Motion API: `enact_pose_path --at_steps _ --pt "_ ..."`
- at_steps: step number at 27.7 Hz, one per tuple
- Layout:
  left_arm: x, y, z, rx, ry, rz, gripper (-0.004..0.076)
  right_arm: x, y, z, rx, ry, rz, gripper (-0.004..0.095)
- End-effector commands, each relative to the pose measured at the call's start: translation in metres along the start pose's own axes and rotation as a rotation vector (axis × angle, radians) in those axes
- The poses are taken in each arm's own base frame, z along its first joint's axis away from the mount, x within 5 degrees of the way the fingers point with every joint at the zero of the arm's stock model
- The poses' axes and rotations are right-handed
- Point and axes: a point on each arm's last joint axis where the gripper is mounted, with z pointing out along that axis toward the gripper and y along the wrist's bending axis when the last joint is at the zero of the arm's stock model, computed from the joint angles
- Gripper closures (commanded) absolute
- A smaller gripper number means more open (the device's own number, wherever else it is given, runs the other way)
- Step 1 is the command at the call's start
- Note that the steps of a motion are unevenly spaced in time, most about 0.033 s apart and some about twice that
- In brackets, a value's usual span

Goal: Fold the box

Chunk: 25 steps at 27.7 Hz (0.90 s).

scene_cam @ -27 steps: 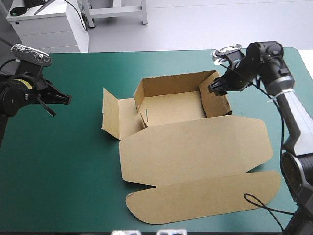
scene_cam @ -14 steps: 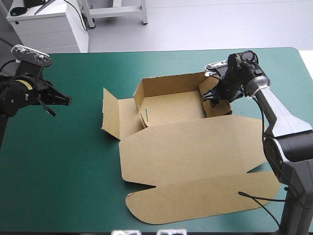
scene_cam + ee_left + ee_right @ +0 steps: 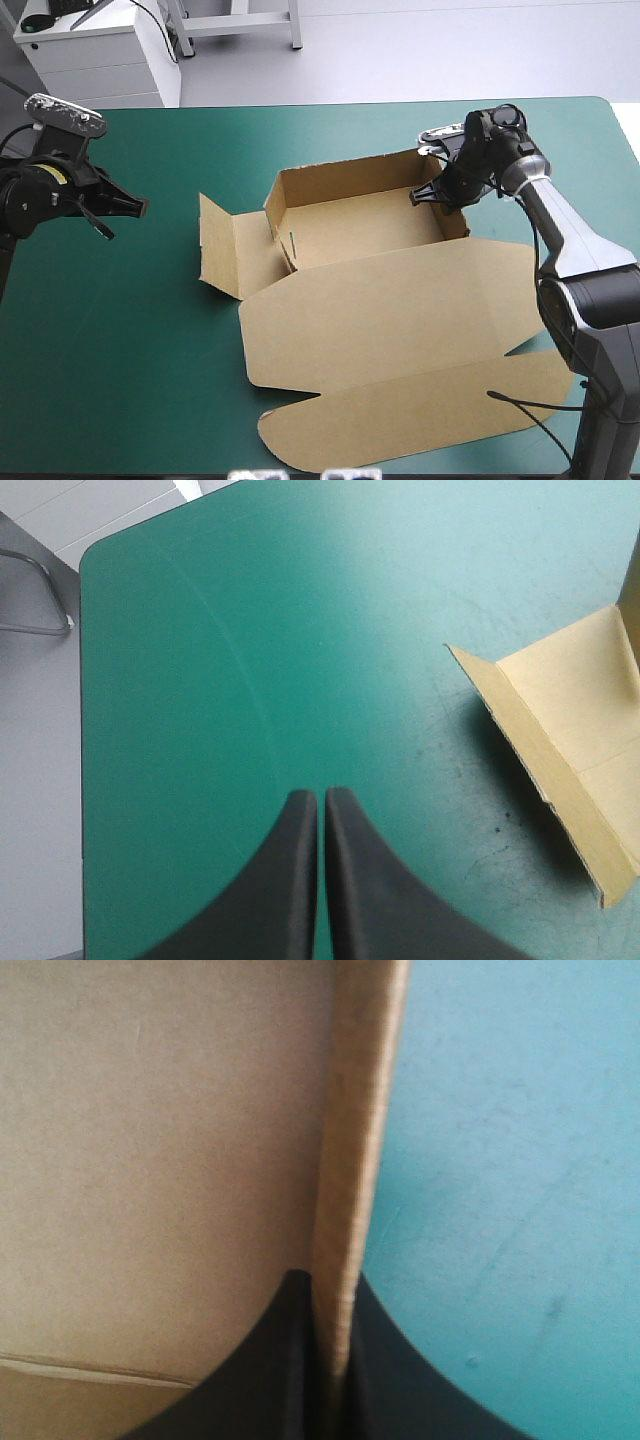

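The brown box (image 3: 390,310) lies mid-table with its tray walls raised at the far side and its lid flat toward the near edge. A side flap (image 3: 218,247) stands up at its left. My right gripper (image 3: 437,193) is shut on the top edge of the tray's right wall. In the right wrist view that wall (image 3: 365,1110) runs up from between the black fingers (image 3: 325,1282), with the box's inside on one side and the cover on the other. My left gripper (image 3: 135,205) hovers shut over the cover, left of the box. Its wrist view shows the fingers (image 3: 320,796) meeting, with the flap (image 3: 560,730) ahead to one side.
The teal-green cover (image 3: 120,340) spreads wide to the box's left. The table's far edge (image 3: 300,105) runs just behind the tray. The lid's outer flap (image 3: 420,410) reaches close to the near edge. The table's left edge (image 3: 82,780) shows beside my left gripper.
My right gripper went from open by the right wall to shut on it. The wall now stands more upright, and the box has slid a little to the left. The left arm stayed still.
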Motion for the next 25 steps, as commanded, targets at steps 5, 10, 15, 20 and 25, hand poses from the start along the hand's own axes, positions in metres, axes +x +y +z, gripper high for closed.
enact_pose_path --at_steps 5,10,15,20,25 --pt "-0.009 0.004 -0.014 -0.029 -0.11 -0.027 0.0715 0.015 0.006 -0.103 0.027 -0.208 -0.059 0.0927" --pt "-0.008 0.005 -0.014 -0.035 -0.093 -0.024 0.0715 0.036 0.007 -0.159 0.057 -0.335 -0.079 0.0927" --pt "-0.004 0.004 -0.007 -0.038 -0.081 -0.016 0.0715 0.057 0.001 -0.198 0.049 -0.435 -0.06 0.0927" --pt "0.0 0.003 -0.001 -0.041 -0.057 -0.012 0.0715 0.082 -0.016 -0.233 0.07 -0.527 -0.024 0.0927" --pt "0.004 0.008 0.009 -0.118 -0.074 -0.025 0.0715 0.101 -0.027 -0.259 0.031 -0.62 0.02 0.0927"
